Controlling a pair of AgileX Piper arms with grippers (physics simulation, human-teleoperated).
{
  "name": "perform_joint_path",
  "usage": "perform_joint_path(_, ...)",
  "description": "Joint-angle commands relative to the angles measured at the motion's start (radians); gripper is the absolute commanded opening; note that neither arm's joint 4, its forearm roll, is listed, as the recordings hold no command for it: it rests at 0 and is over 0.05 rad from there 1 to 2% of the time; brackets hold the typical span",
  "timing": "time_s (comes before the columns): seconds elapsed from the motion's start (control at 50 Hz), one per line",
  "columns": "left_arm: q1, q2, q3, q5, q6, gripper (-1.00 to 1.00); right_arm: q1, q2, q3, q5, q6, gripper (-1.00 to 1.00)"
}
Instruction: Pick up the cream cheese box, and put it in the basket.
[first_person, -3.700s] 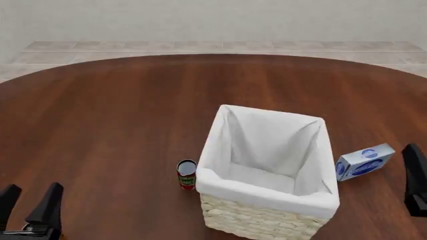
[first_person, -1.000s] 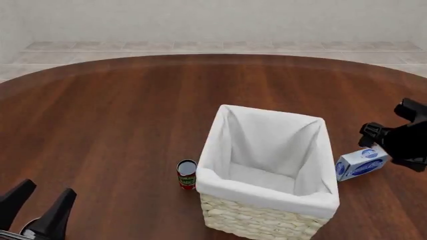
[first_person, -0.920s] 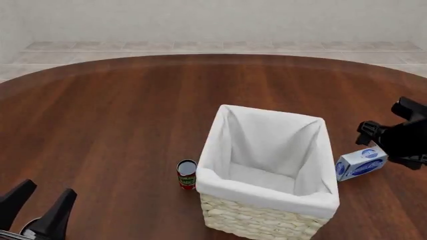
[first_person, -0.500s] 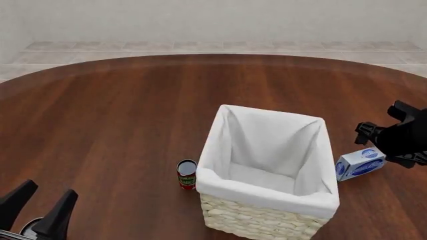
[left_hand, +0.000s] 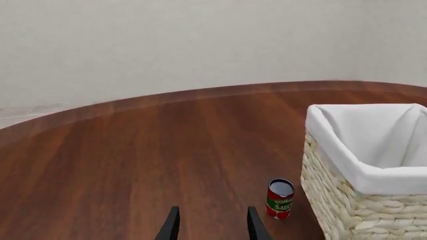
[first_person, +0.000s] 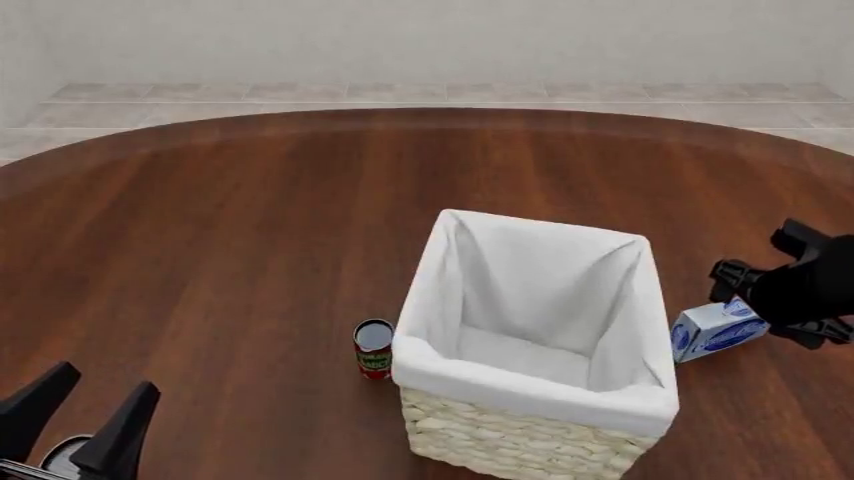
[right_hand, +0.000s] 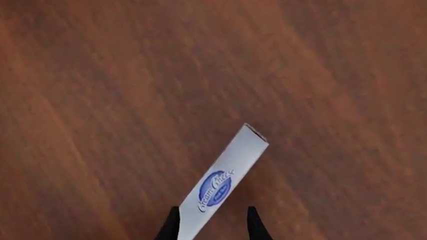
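Straddling box (right_hand: 223, 185), right gripper (right_hand: 209, 226) open, empty; thin stiff light carton, likely slippery: pinch broad faces mid-length. Left gripper (left_hand: 208, 227) open, empty.

A big round table (first_person: 240, 230) of dark red-brown wood fills most of the room. Its top is smooth and a bit shiny, with long wood lines. Past its far edge is a floor (first_person: 441, 92) of pale tan tiles. Behind that stands a plain, light cream wall (first_person: 427, 40). The light is soft and even.
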Motion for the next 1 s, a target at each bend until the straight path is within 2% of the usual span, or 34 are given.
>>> perform_joint_path(0.02, -0.004, 0.001, 0.004, -0.003, 0.002, 1.0, 0.01, 0.018, 0.012, -0.03, 0.019, 1.0)
perform_joint_path(0.1, -0.004, 0.0, 0.001, 0.002, 0.004, 1.0, 0.027, 0.018, 0.002, -0.027, 0.04, 1.0)
perform_joint_path(0.14, -0.004, 0.001, 0.0, 0.003, 0.004, 1.0, 0.023, 0.022, -0.005, -0.024, 0.027, 1.0)
perform_joint_path(0.22, -0.003, 0.001, 0.002, 0.004, 0.005, 1.0, 0.036, 0.038, -0.01, -0.036, 0.057, 1.0)
perform_joint_path(0.28, -0.004, 0.003, 0.0, 0.005, 0.005, 1.0, 0.033, 0.05, -0.015, -0.046, 0.048, 1.0)
perform_joint_path(0.3, -0.005, 0.003, 0.0, 0.006, 0.006, 1.0, 0.025, 0.055, -0.022, -0.049, 0.026, 1.0)
perform_joint_path(0.34, -0.006, -0.002, -0.002, 0.013, 0.007, 1.0, 0.032, 0.07, -0.01, -0.068, 0.047, 1.0)
perform_joint_path(0.52, -0.001, -0.002, -0.003, 0.016, 0.005, 1.0, 0.034, 0.107, -0.004, -0.101, 0.051, 1.0)
perform_joint_path(0.8, -0.007, 0.001, 0.012, 0.003, 0.007, 1.0, -0.019, 0.158, 0.045, -0.172, 0.019, 1.0)
perform_joint_path(1.0, -0.009, 0.006, 0.018, -0.006, 0.008, 1.0, 0.008, 0.199, 0.087, -0.229, 0.04, 1.0)
